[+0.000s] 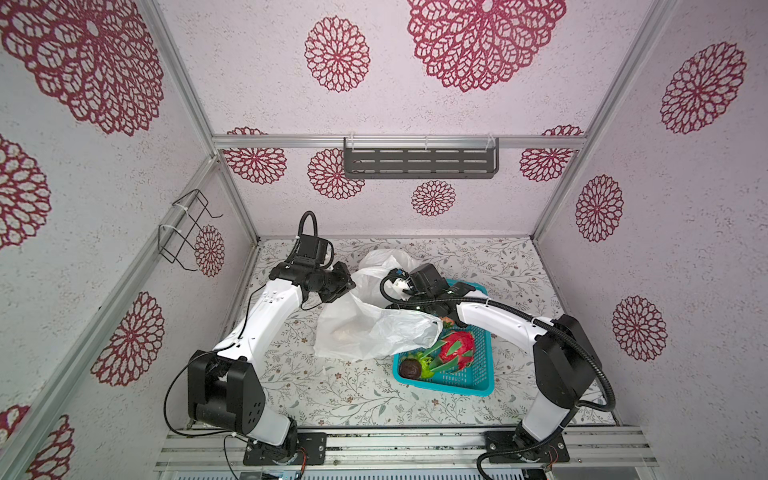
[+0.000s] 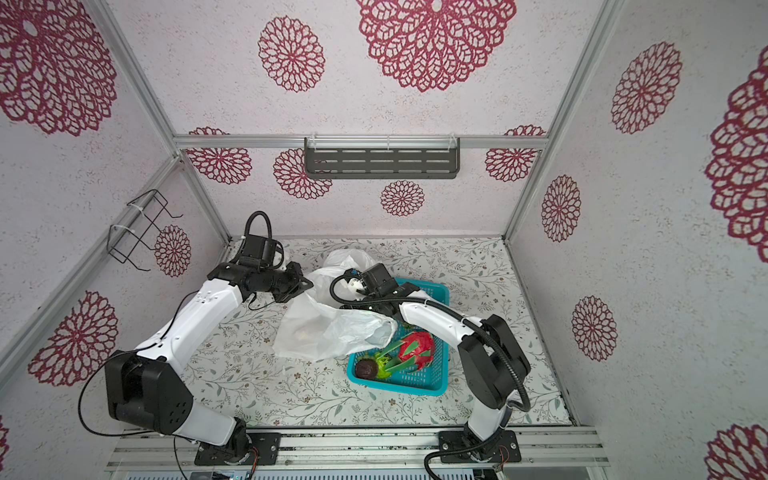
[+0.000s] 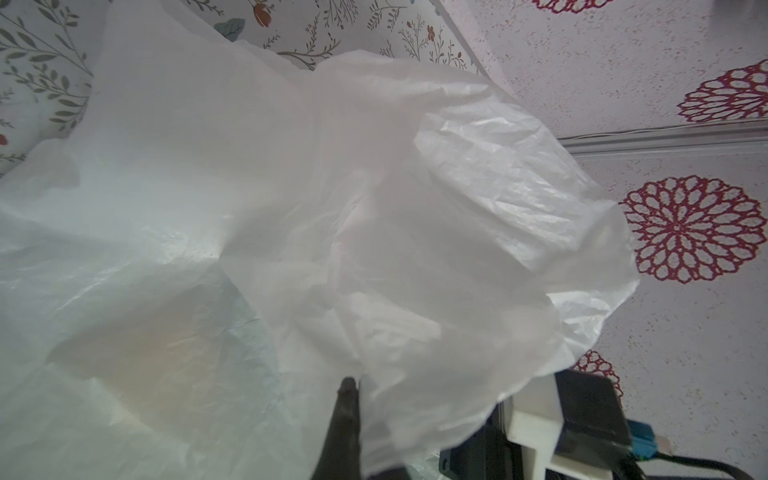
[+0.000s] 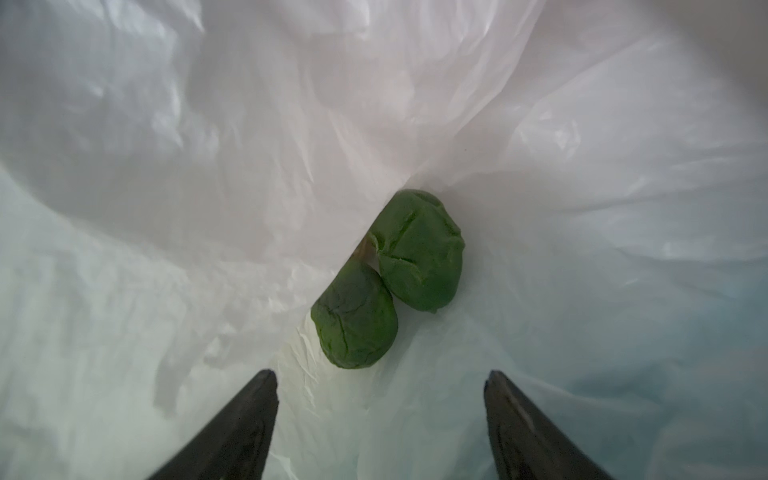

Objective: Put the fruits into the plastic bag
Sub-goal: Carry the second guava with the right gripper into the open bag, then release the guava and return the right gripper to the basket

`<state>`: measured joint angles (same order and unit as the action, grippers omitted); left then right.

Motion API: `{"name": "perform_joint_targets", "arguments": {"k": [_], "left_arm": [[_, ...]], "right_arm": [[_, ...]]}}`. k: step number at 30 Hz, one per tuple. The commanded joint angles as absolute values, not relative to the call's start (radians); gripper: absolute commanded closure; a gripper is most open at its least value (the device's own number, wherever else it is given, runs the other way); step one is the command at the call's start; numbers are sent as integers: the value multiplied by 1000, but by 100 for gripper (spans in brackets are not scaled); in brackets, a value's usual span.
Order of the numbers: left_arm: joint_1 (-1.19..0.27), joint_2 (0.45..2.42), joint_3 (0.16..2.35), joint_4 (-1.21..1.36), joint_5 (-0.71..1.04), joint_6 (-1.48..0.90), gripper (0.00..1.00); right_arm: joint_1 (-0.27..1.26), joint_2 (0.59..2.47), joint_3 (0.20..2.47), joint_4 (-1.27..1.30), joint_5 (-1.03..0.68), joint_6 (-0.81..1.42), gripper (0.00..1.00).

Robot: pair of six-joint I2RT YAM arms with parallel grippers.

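The left end effector (image 1: 348, 286) is closed on a raised fold of the plastic bag (image 1: 365, 332). In the left wrist view only one dark finger (image 3: 345, 415) is seen, pressed against the film; the rest of the grip is covered by it. From that pinch the bag is draped down and away from the left end effector onto the table (image 1: 353, 399).

The right end effector (image 4: 380, 376) is placed inside the bag, with its jaws spread wide and nothing held between them. In both top views its fingers are hidden by the wrist and the film.

Just ahead of its fingertips, two dark green fruits are seen lying on the bag's inner surface. The nearer avocado (image 4: 353, 318) lies close to the gap between the jaws, and the farther avocado (image 4: 419, 249) touches it from beyond. Both are enclosed by white film. In a top view a brownish shape (image 1: 343, 334) is seen through the bag wall; which fruit it is cannot be told.

Behind the right end effector, partly under its forearm, a teal basket (image 1: 449, 388) is set on the table, with one edge overlapped by the bag. In the basket a red dragon fruit (image 1: 457, 351) with green scales is seen, and a dark brown round fruit (image 1: 409, 368) lies in a corner near it. A small red-orange fruit (image 1: 446, 321) is mostly hidden by the forearm.
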<state>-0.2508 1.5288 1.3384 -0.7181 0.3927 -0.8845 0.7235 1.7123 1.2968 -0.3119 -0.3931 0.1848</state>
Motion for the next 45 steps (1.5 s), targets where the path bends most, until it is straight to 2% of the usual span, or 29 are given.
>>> {"name": "perform_joint_targets", "arguments": {"k": [1,6,11,17,21,31,38,45], "left_arm": [[-259,1520,1360,-708,383,-882,100],[-259,1523,1357,-707,382,-882,100],[-259,1521,1354,-709,381,-876,100],[-259,1526,1358,-709,382,-874,100],[-259,1531,1364,-709,386,-871,100],[-259,1525,1368,-716,379,-868,100],[-259,1514,1355,-714,374,-868,100],[-259,1520,1356,-717,373,-868,100]], "right_arm": [[715,1622,1305,-281,-333,185,19],[670,1540,1272,-226,-254,226,19],[562,1424,1139,-97,-162,356,19],[484,1338,1019,-99,68,468,19],[439,1388,1023,-231,145,529,20],[381,1659,1148,-453,105,520,27],[382,1745,1150,-446,100,524,29],[383,1756,1126,-381,60,533,46]]}}
